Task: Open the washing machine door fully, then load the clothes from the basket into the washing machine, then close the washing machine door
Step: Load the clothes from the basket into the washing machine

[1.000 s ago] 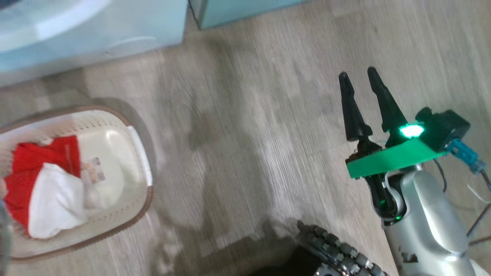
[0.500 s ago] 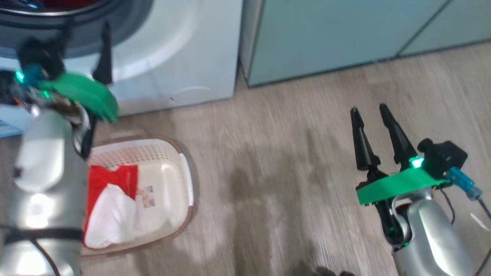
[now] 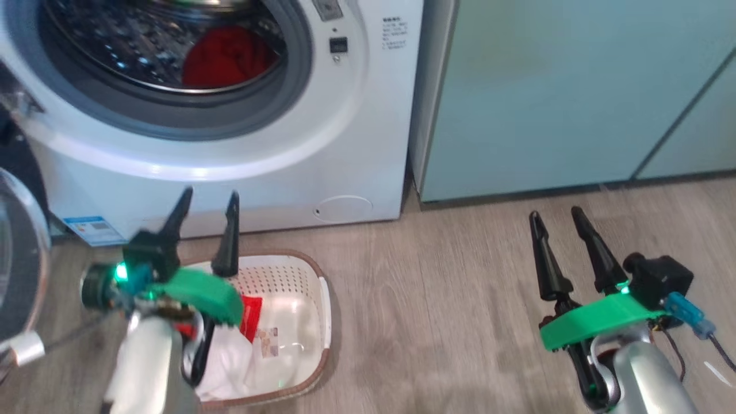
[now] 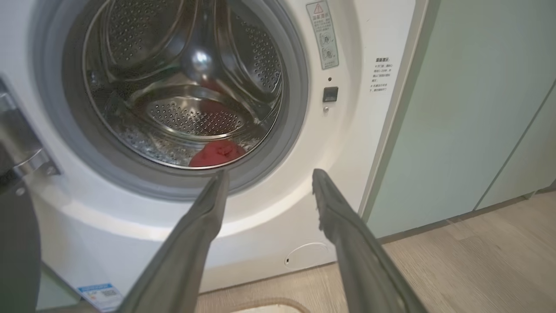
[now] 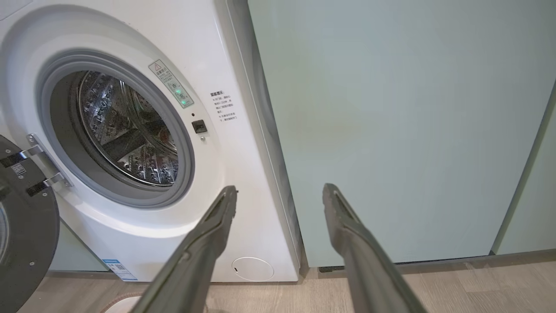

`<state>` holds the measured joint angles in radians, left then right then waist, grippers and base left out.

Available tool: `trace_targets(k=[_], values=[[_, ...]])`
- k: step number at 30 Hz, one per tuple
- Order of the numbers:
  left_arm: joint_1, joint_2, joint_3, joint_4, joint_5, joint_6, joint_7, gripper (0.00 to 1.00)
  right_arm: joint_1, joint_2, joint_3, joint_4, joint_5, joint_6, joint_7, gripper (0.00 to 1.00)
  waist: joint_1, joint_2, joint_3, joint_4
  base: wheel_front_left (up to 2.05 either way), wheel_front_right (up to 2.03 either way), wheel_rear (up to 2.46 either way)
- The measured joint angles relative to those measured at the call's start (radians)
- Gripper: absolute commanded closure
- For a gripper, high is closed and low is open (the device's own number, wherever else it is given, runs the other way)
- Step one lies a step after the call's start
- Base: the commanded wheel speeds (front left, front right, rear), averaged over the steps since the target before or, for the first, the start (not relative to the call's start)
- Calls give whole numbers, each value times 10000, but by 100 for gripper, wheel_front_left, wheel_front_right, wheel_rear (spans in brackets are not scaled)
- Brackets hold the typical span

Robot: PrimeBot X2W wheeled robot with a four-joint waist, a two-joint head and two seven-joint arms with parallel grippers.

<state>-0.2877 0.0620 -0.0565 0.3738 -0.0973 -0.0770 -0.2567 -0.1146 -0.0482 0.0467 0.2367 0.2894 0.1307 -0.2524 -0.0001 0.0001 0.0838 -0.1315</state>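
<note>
washing machine (image 3: 368, 144): red garment (image 3: 227, 54) | basket (image 3: 324, 305): clothes (image 3: 230, 362) | left end effector (image 3: 210, 192), right end effector (image 3: 555, 213): wide, empty

Head view high, downward; both wrist views low, toward the washing machine (image 4: 347, 143)

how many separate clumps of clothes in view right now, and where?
2. One red clump lies in the drum; one red-and-white bundle sits in the basket, partly behind the left arm, so more pieces may be hidden there.
</note>
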Motion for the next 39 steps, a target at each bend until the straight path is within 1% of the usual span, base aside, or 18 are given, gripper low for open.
trace_targets(k=[5,8,9,12,17,21,39], values=[[1135,-132,-6,-882,-169,366,0,0,278,0,36,42,-12,0,0,0,0,0,-462,255,0,0,0],[1667,-163,38,-1526,-349,790,0,0,459,0,130,65,-10,0,0,0,0,0,-650,400,0,0,0],[1667,-163,38,-1526,-349,790,0,0,459,0,130,65,-10,0,0,0,0,0,-650,400,0,0,0],[1935,-163,27,-1808,-537,1070,0,0,472,0,161,79,-10,0,0,0,0,0,-731,446,0,0,0],[2283,-165,-84,-2002,-700,1331,0,0,479,0,176,79,25,0,0,0,0,0,-817,489,0,0,0],[2342,-165,-146,-2071,-713,1423,0,0,543,0,180,79,25,0,0,0,0,0,-822,545,0,0,0],[2342,-165,-368,-2079,-782,1519,0,0,661,0,215,88,40,0,0,0,0,0,-800,531,0,0,0]])
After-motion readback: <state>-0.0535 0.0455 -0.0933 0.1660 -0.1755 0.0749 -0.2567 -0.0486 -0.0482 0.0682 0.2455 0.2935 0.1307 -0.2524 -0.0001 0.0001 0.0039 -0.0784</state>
